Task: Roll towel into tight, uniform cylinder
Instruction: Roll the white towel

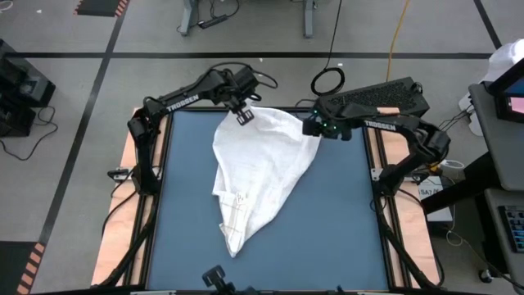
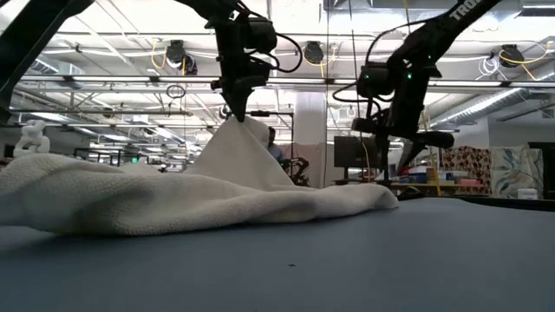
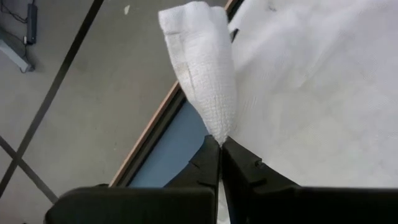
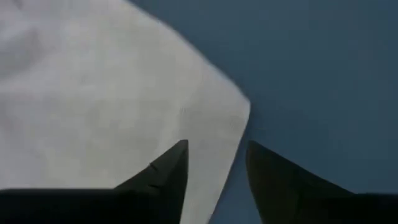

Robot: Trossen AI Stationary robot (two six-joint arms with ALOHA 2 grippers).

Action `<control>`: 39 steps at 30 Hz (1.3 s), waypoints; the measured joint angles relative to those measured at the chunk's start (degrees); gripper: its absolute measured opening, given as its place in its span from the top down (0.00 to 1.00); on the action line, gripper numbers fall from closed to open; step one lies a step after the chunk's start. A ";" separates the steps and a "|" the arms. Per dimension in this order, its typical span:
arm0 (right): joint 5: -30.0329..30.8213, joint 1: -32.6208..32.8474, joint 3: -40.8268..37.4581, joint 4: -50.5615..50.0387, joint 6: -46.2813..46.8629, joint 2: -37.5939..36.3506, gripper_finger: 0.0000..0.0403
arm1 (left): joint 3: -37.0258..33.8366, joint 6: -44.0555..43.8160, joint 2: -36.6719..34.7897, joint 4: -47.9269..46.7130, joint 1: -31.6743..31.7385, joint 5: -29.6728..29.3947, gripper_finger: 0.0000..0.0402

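Lettering on my own arms

My left arm point(image 1: 182, 102) carries the white word "TROSSEN" along its link, readable from above where it reaches toward the far left corner of the table. My right arm point(image 1: 385, 124) has white lettering along its link on the far right too, and from above I can make it out as "TROSSEN". In the low view, the white letters "TRO" show on my right arm point(image 2: 462, 10) at the frame's edge, the rest cut off. I can read no other text, number or sign anywhere.
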 joint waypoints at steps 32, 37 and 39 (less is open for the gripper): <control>-6.36 4.43 -14.96 35.51 10.71 -2.23 0.99 | 0.00 -2.97 0.00 0.79 -3.98 0.26 0.97; 4.97 11.82 -5.01 23.89 3.41 -3.43 0.99 | 0.00 -2.97 0.00 1.00 -3.97 0.28 0.97; 8.27 13.53 -1.48 17.41 2.74 -1.57 0.99 | 0.00 -2.97 0.00 1.21 -3.94 0.26 0.97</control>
